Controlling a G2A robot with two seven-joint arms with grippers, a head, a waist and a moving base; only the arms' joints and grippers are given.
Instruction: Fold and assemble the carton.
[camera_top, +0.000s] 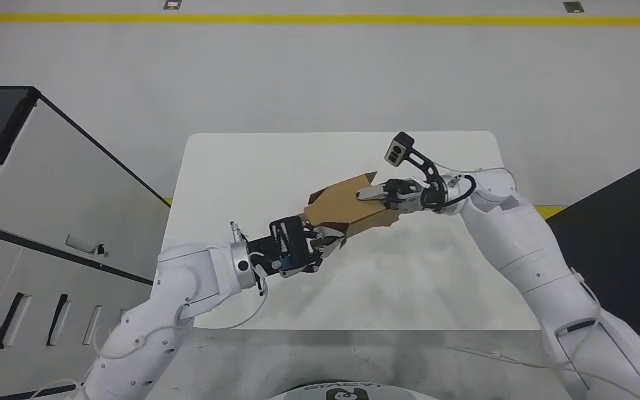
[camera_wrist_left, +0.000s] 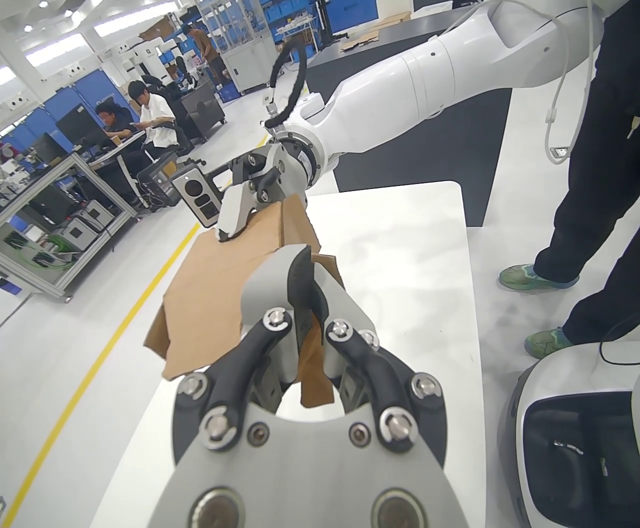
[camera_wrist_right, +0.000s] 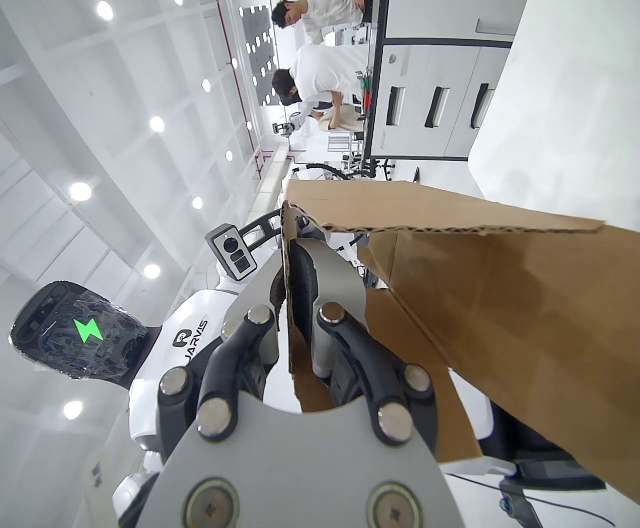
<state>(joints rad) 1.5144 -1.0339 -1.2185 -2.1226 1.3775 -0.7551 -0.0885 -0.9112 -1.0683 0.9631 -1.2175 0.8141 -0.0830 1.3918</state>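
Note:
A brown cardboard carton (camera_top: 352, 205) hangs above the middle of the white table (camera_top: 240, 160), held between both arms and partly unfolded. My left gripper (camera_top: 322, 240) is shut on a flap at the carton's near end; in the left wrist view that gripper (camera_wrist_left: 306, 280) pinches the flap edge of the carton (camera_wrist_left: 220, 285). My right gripper (camera_top: 375, 192) is shut on the carton's far end. In the right wrist view my right gripper (camera_wrist_right: 292, 280) clamps a thin cardboard wall of the carton (camera_wrist_right: 500, 280), whose panels open out beyond it. The right gripper (camera_wrist_left: 235, 220) also shows in the left wrist view, on the carton's far edge.
Grey cabinets (camera_top: 60, 190) stand to the left of the table. A person's legs (camera_wrist_left: 590, 200) stand beside the table near the right arm. A yellow floor line (camera_top: 320, 18) runs beyond the table's far side.

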